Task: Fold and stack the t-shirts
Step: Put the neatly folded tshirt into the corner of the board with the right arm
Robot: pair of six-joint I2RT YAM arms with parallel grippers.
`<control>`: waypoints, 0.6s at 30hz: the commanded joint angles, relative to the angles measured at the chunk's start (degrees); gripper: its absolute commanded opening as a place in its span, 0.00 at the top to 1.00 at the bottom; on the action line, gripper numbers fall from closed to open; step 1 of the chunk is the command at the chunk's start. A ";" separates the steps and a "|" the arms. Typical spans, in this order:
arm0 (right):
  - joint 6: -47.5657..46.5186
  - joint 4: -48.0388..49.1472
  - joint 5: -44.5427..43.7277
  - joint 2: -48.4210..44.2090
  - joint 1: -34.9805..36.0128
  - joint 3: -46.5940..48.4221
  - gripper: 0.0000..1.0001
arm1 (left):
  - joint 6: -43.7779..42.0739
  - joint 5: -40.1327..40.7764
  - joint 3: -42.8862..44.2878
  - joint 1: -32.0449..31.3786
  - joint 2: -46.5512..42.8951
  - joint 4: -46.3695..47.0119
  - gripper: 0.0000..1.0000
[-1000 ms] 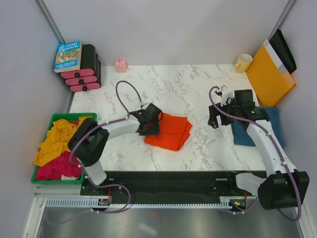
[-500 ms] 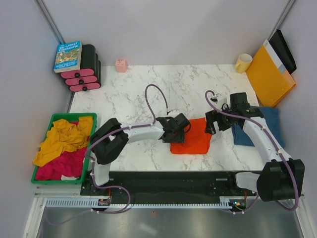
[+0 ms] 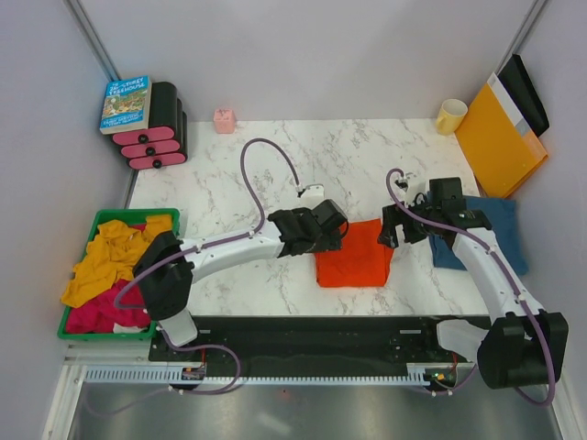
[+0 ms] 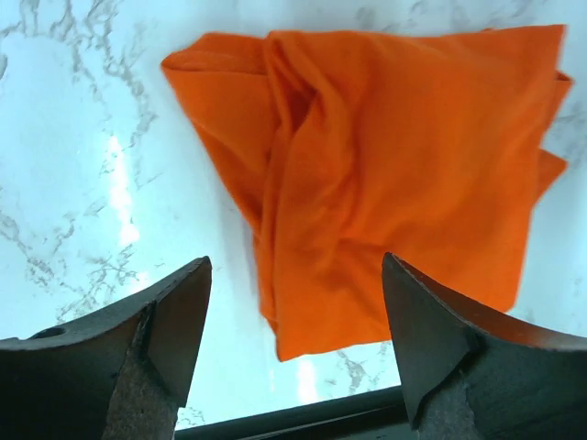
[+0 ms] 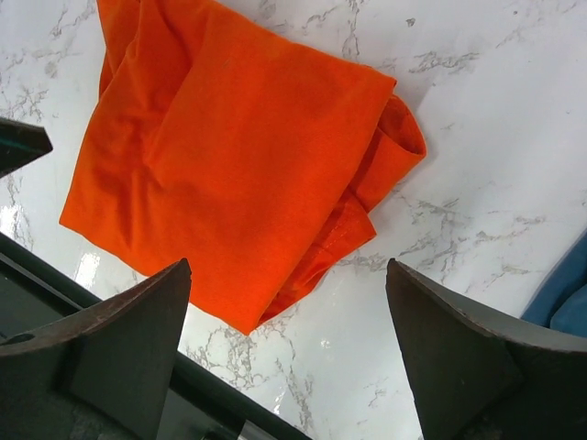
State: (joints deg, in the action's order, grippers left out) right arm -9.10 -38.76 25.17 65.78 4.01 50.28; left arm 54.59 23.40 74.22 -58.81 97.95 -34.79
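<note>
The orange-red t-shirt (image 3: 353, 257) lay roughly folded on the table (image 3: 348, 156), so my call was to pinch both its side edges low and level, then carry it flat onto the blue t-shirt (image 3: 509, 229) at the right. My left fingers (image 4: 174, 312) and right fingers (image 5: 128, 321) stood spread, gripping nothing, hovering over the shirt's left and right edges.

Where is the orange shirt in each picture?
Top view: the orange shirt lies folded on the table, near its front edge, a little right of middle.
Left wrist: it fills the upper middle and right.
Right wrist: it fills the upper left.
Shared landmark: the white marble tabletop under the shirt shows in all three.
</note>
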 commanded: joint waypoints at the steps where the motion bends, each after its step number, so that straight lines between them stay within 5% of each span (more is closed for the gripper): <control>1: 1.72 2.46 -0.12 -0.56 -0.14 -0.18 0.06 | -1.76 3.24 5.48 -3.50 1.00 -0.37 0.21; 13: 2.77 -0.17 -3.20 5.41 -0.06 2.80 0.08 | -2.03 -3.62 11.39 -4.48 14.46 3.23 0.81; 18: 5.05 -0.43 -1.44 9.79 -0.06 4.73 0.08 | -0.89 -5.28 10.95 -2.98 16.92 3.93 0.85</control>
State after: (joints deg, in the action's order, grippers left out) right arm -6.52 -38.87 22.44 72.73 3.99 51.31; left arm 52.51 19.35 83.42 -62.96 113.86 -33.01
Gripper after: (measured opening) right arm 0.920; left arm 0.159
